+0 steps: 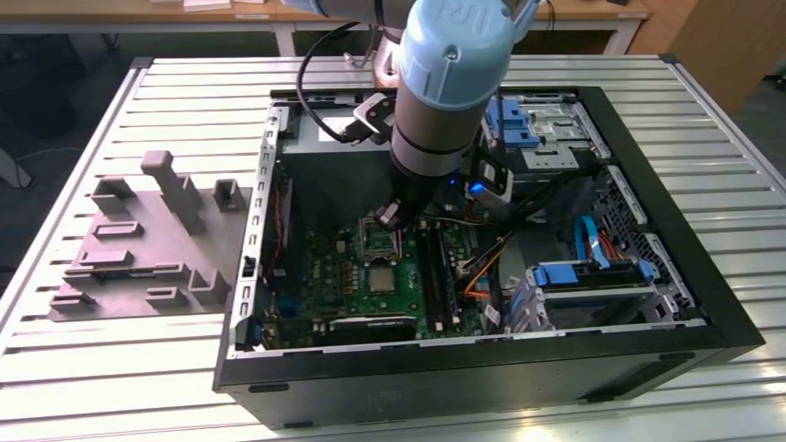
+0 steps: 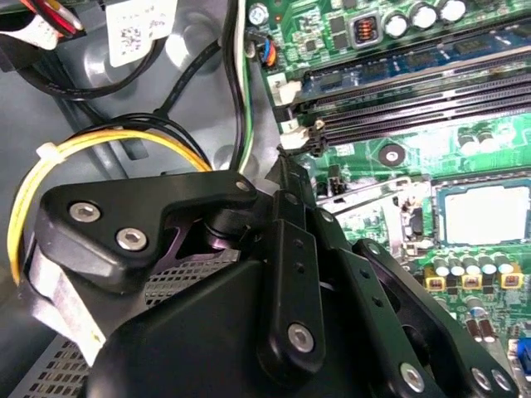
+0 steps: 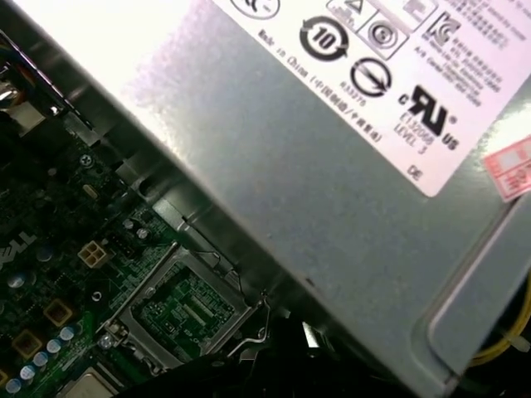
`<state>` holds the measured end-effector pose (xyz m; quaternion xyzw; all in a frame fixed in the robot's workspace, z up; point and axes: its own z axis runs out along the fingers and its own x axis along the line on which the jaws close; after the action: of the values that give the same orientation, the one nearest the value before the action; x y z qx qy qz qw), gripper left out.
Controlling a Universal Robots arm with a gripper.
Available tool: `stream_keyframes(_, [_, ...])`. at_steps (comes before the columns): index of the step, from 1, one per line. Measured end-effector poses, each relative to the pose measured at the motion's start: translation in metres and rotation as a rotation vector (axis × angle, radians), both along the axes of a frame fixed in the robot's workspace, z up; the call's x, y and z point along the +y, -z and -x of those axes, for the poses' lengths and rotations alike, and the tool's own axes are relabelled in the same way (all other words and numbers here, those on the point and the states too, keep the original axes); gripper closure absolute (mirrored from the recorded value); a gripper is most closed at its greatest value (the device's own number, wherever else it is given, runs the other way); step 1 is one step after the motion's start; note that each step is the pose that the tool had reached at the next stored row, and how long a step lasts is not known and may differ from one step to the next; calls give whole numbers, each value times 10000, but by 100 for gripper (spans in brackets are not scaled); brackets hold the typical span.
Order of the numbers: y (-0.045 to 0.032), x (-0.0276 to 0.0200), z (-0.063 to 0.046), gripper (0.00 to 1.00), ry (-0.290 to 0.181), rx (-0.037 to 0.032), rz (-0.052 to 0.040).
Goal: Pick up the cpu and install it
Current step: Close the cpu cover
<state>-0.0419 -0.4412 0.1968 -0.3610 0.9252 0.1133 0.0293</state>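
Arm reaches into the open computer case (image 1: 687,304) on the counter (image 1: 184,368); pincer (image 1: 390,215) hovers just beside the socket (image 3: 187,308), shut and empty. Socket frame is open. Cpu sits in the socket.

The robot arm (image 1: 448,83) reaches steeply down from the far side, its pale blue joint uppermost and grey wrist below; the black gripper (image 1: 390,217) hangs at its lower end, linkage plates and bolts close up in the second wrist view (image 2: 286,332)
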Motion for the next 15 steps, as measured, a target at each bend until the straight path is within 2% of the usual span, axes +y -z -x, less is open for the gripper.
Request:
stream_keyframes(3, [0, 8, 0, 89, -5, 21, 134])
stream_keyframes(6, [-6, 19, 0, 89, -8, 35, 213])
stream_keyframes(8, [-17, 30, 0, 89, -11, 41, 256])
stream_keyframes(15, [-82, 57, 0, 89, -40, 57, 520])
